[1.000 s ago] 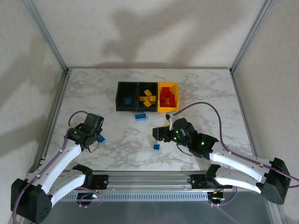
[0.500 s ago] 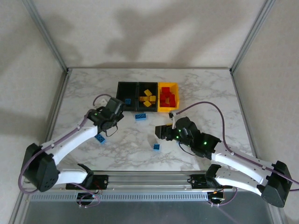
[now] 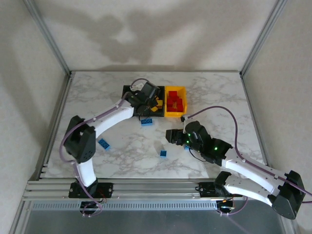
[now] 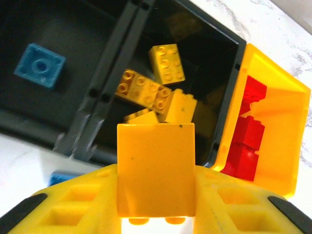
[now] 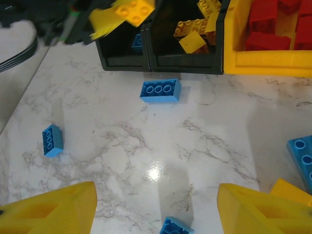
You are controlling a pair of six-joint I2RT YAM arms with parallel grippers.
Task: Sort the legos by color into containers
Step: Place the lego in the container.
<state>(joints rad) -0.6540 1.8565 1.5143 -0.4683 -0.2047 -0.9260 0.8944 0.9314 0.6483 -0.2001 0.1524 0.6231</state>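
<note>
My left gripper [image 4: 156, 171] is shut on a yellow lego [image 4: 156, 165] and hovers over the near edge of the middle black container [image 4: 222, 87], which holds several yellow legos [image 4: 145, 90]. The left black container [image 4: 73, 29] holds one blue lego [image 4: 40, 71]. Red legos [image 4: 247, 141] lie in the yellow container [image 4: 278, 122]. From above, the left gripper [image 3: 149, 99] sits over the containers [image 3: 131, 113]. My right gripper [image 5: 156, 209] stands open above the table, with nothing between its fingers [image 5: 48, 209]. Blue legos [image 5: 161, 91] [image 5: 52, 140] [image 5: 176, 227] [image 5: 302, 158] lie loose on the table.
The marble table [image 3: 219, 92] has open room at the left and right of the containers. A metal frame post [image 3: 48, 34] stands at each back corner. The right arm's cable [image 3: 214, 109] loops above the table near the yellow container.
The left arm has swung from the table's left side up and right to the containers. The right arm has barely shifted.
</note>
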